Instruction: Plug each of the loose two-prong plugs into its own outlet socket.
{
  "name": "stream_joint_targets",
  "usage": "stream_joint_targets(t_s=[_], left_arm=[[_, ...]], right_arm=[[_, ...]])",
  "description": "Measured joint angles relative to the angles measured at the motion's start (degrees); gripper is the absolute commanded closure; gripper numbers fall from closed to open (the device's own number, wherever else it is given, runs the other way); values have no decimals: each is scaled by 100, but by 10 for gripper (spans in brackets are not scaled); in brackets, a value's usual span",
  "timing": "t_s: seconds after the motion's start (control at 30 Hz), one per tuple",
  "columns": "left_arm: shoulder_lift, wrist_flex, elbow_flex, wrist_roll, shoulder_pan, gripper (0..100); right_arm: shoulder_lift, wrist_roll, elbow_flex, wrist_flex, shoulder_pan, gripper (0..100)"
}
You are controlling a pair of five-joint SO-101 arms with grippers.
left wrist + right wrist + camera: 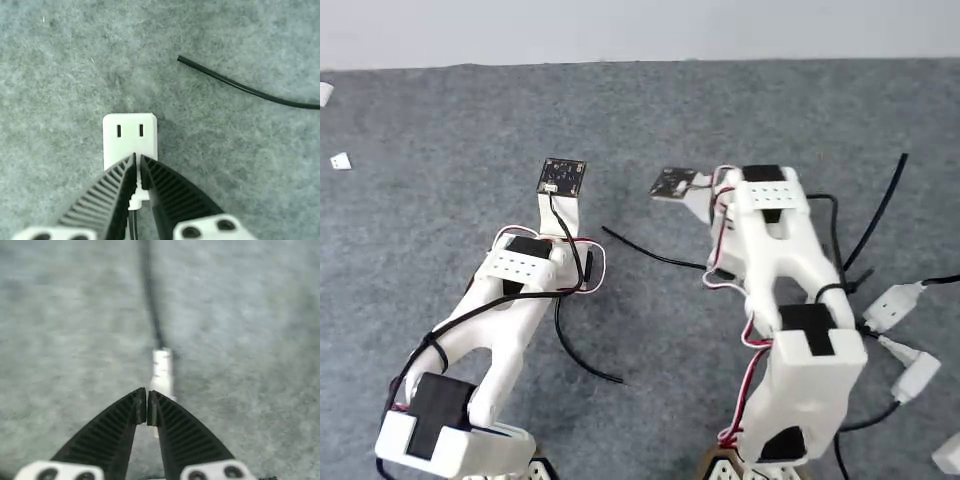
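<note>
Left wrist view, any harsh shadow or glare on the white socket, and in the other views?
Left wrist view: even light, faint shadow beside the socket, no glare. Right wrist view: flat light on the plug, no glare. High view: evenly lit table, soft shadows only.

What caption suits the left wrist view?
Left gripper shut on a white two-slot outlet socket on grey carpet, black cable nearby.

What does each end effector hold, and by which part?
Left end effector: white socket, at its narrow rear end. Right end effector: nothing, shut above the white plug.
</note>
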Motion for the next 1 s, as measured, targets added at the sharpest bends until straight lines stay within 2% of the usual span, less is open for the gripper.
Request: stream_joint_targets(t_s=[0.27, 0.63, 1.0], left_arm=[[0, 0, 0, 0, 0, 984], [0, 0, 0, 0, 0, 984], [0, 0, 0, -9, 0, 984]], right_arm=[[422, 158, -105, -949, 492, 990], [-88, 176, -105, -914, 369, 990], [-360, 176, -105, -211, 141, 978]])
